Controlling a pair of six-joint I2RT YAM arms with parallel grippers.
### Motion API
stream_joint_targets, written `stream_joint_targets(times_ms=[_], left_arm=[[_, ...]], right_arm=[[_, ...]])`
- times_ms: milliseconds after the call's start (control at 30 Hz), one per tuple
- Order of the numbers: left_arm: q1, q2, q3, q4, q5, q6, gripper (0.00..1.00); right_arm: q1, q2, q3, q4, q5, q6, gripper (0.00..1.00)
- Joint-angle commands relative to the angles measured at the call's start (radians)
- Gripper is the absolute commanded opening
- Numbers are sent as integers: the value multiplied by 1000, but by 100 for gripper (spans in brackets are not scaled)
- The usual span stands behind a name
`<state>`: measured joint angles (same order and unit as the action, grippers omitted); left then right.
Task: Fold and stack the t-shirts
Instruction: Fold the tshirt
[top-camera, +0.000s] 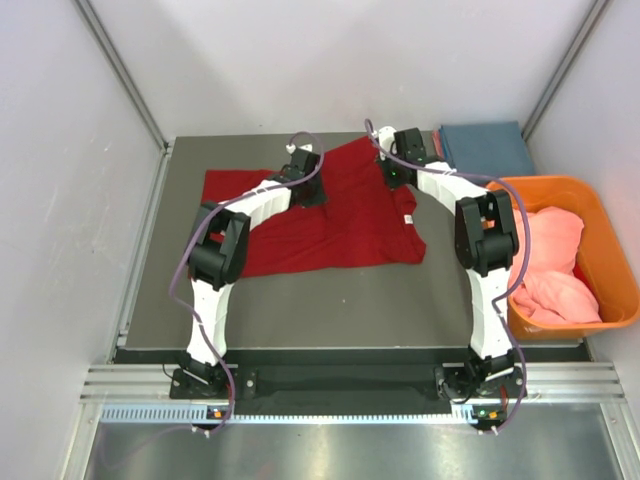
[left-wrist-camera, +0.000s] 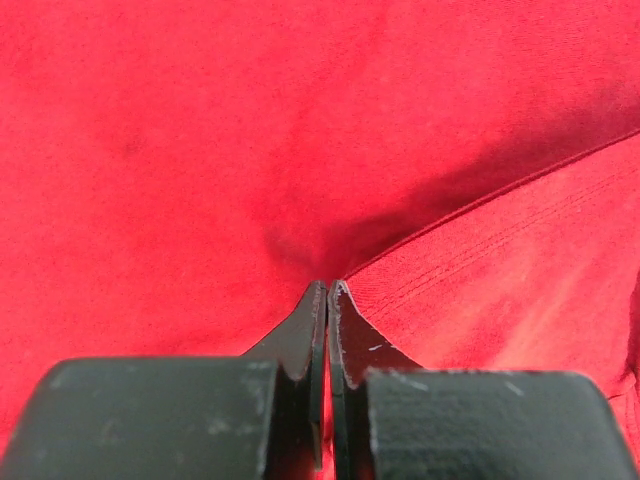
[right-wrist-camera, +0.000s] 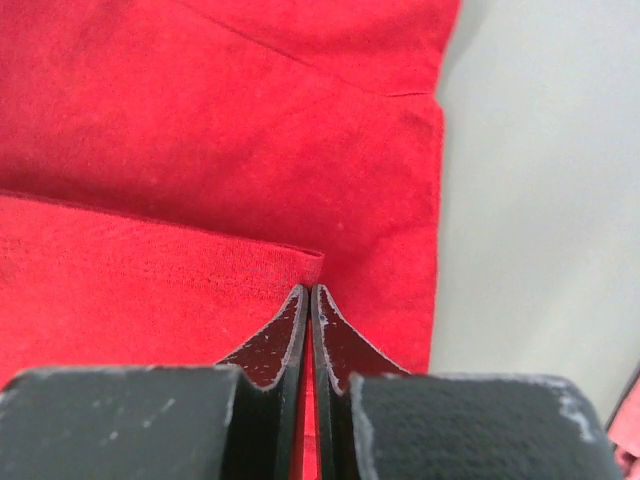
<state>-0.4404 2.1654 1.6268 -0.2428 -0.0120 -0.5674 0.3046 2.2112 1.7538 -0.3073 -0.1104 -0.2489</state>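
The deep red t-shirt (top-camera: 345, 225) lies spread on the dark table, a small white label (top-camera: 408, 218) near its right edge. My left gripper (top-camera: 305, 190) sits on the shirt's far middle. In the left wrist view it (left-wrist-camera: 328, 285) is shut, pinching a fold of red cloth (left-wrist-camera: 200, 150) beside a stitched hem. My right gripper (top-camera: 395, 175) is at the shirt's far right part. In the right wrist view it (right-wrist-camera: 308, 290) is shut on a hemmed edge of the red shirt (right-wrist-camera: 200, 120). A folded blue t-shirt (top-camera: 485, 148) lies at the back right. A salmon-pink t-shirt (top-camera: 555, 260) is heaped in the tub.
An orange plastic tub (top-camera: 590, 205) stands at the table's right edge. Bare grey table (right-wrist-camera: 540, 200) shows to the right of the red cloth in the right wrist view. Pale walls close in the table on three sides.
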Motion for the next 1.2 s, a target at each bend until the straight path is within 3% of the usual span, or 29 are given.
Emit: stream_joint_targets(times_ms=[0, 433, 1167], left_arm=[[-1, -95, -24, 31, -69, -20, 0], [-1, -101, -27, 7, -126, -31, 0], [-1, -99, -18, -62, -252, -63, 0]], right_arm=[[16, -84, -22, 109, 3, -73, 0], [37, -108, -105, 227, 106, -155, 0], [74, -119, -180, 395, 106, -254, 0]])
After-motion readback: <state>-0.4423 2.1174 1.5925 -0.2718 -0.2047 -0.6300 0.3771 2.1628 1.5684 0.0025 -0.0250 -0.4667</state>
